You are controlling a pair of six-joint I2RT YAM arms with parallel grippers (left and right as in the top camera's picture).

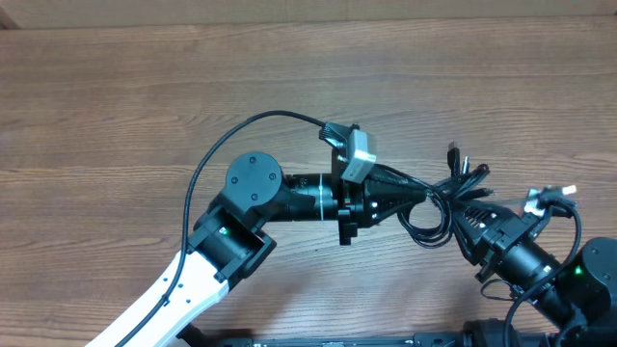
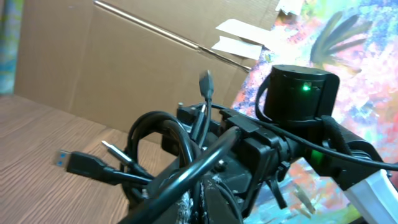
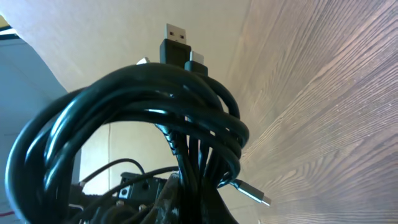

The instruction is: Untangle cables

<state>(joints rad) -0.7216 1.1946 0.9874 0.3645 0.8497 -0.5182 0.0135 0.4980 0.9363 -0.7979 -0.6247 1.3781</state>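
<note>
The thin black flexible cables form one looped bundle at about 3 o'clock held well above the brown wood-grain surface, between the two arms. The left hand reaches in from the bundle's 9 o'clock side, its fingers drawn together and clamped on the cables where several strands cross. The right hand comes in from 5 o'clock, its fingers likewise together and gripping the same bundle on its lower right side. The two hands are just beside each other, and a loop bulges toward 6 o'clock between them. Free ends with plugs fan out toward 12 and 1 o'clock. The bundle does not touch the surface.

In the left wrist view the cables arch up from the bottom edge. A black plug with a blue tip sticks out toward 9 o'clock, and a dark upright plug points to 12 o'clock. The right arm's round black joint with a green light sits behind at 2 o'clock, in front of a colourful painted panel.

In the right wrist view the coil rises from the bottom edge and fills the left half. A flat silver USB plug stands at 12 o'clock, and a small silver plug points toward 4 o'clock. The strands hide that hand's fingers.
</note>
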